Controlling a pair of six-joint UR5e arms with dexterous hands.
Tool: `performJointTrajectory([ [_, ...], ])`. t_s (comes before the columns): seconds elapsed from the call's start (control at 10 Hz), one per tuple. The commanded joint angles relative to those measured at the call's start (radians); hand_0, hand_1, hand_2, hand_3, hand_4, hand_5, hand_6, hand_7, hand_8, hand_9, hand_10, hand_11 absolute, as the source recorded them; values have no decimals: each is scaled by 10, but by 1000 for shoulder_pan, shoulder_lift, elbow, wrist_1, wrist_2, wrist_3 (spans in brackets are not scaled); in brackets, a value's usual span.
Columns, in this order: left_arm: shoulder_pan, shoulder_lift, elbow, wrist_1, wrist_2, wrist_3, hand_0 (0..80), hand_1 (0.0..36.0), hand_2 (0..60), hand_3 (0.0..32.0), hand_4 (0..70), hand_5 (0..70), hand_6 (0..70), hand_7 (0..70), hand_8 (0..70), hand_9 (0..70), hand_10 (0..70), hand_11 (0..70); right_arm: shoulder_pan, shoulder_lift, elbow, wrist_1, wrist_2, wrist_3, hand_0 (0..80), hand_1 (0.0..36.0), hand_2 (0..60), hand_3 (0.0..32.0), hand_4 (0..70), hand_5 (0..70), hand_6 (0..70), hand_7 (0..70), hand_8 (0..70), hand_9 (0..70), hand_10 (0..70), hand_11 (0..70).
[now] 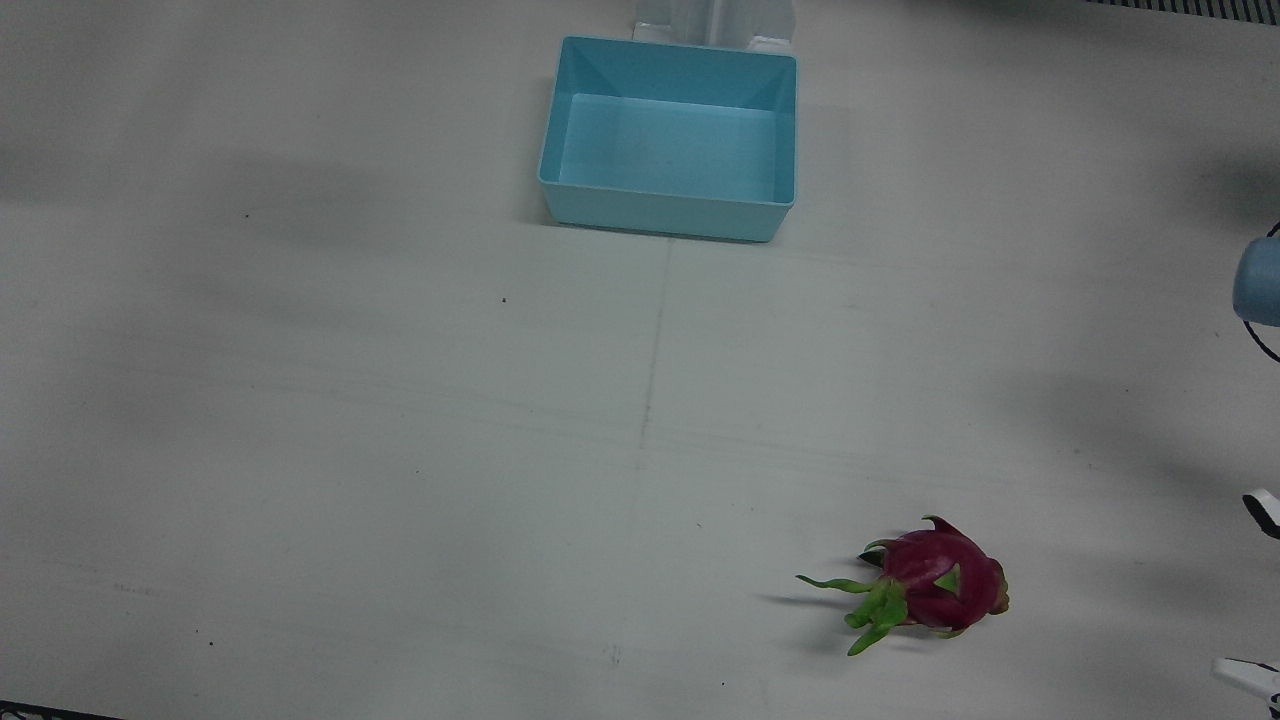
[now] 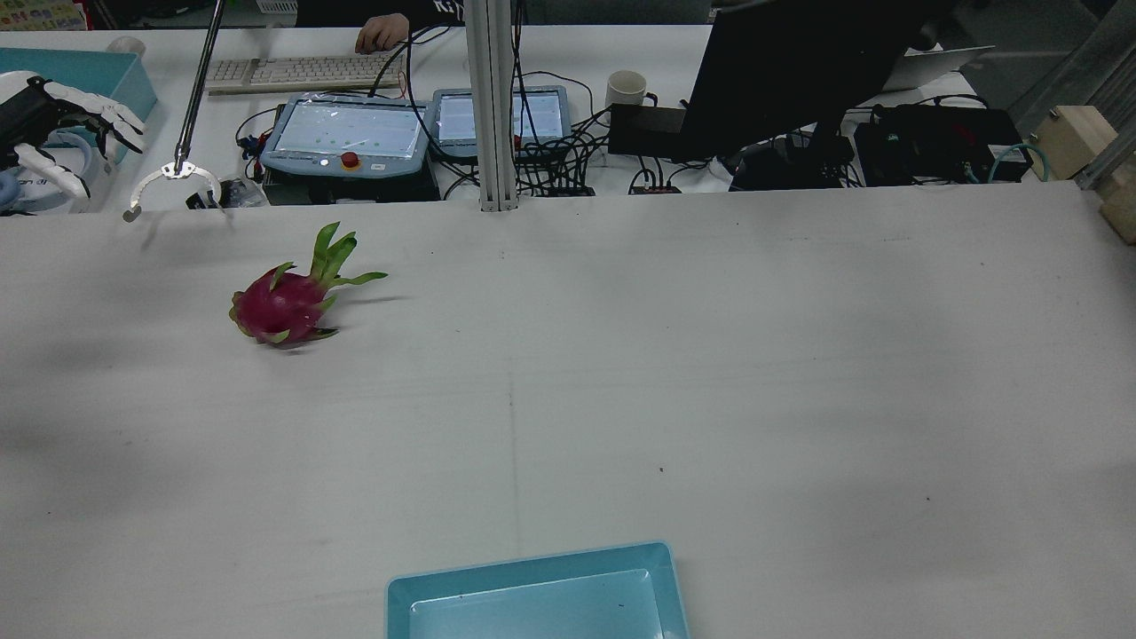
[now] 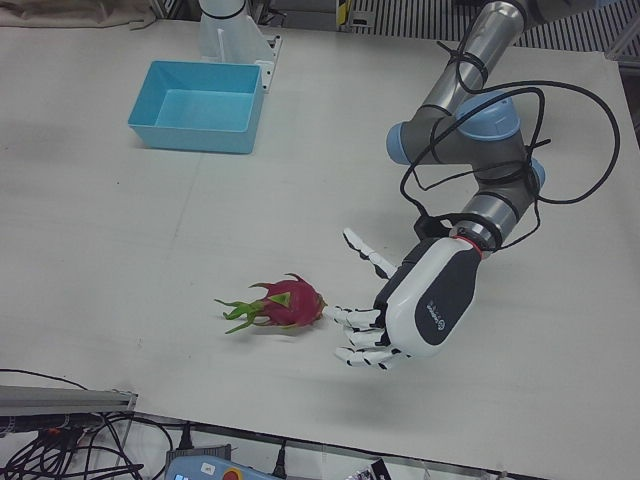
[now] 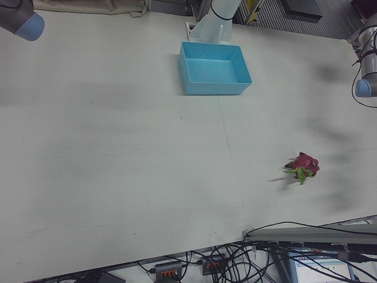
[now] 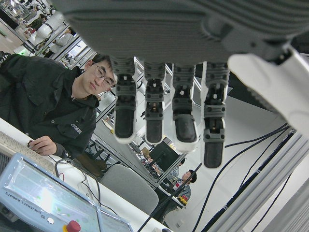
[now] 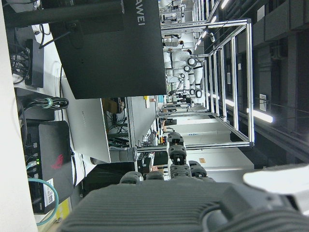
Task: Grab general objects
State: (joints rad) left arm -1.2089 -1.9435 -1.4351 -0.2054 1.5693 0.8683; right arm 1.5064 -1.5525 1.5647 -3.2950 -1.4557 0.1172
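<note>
Near the worktop's (image 3: 120,260) operator-side edge, the left hand's (image 3: 425,305) fingers (image 3: 362,336) are spreading released, well above the table and off to the side of the magenta, green-leafed dragon fruit (image 3: 285,303). The right hand's (image 6: 193,205) fingers are open.

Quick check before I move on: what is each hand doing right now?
Left hand: open, holding nothing, well above the table and off to the side of the dragon fruit, not touching.
Right hand: open, holding nothing.
</note>
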Motion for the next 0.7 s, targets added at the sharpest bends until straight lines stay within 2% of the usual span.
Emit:
performJointTrajectory([
  [0.0,2,-3,1,0,0,1,500,0,0,0,649,161,679,507,413,316,385,533,0,0,0,0,0,-1,0,0,0,0,0,0,0,0,0,0,0,0],
  [0.1,2,-6,1,1,1,3,495,0,0,0,694,174,700,536,438,352,403,555,0,-1,0,0,0,1,0,0,0,0,0,0,0,0,0,0,0,0],
  [0.3,2,-11,2,3,2,8,495,0,0,0,700,162,700,545,498,429,471,651,0,0,0,0,0,-1,0,0,0,0,0,0,0,0,0,0,0,0],
  [0.4,2,-11,2,3,2,8,496,0,0,0,700,183,700,567,550,502,534,700,0,0,0,0,0,1,0,0,0,0,0,0,0,0,0,0,0,0],
  [0.6,3,-11,2,0,2,8,496,0,0,0,700,215,700,573,600,573,601,700,0,0,0,0,0,-1,0,0,0,0,0,0,0,0,0,0,0,0],
])
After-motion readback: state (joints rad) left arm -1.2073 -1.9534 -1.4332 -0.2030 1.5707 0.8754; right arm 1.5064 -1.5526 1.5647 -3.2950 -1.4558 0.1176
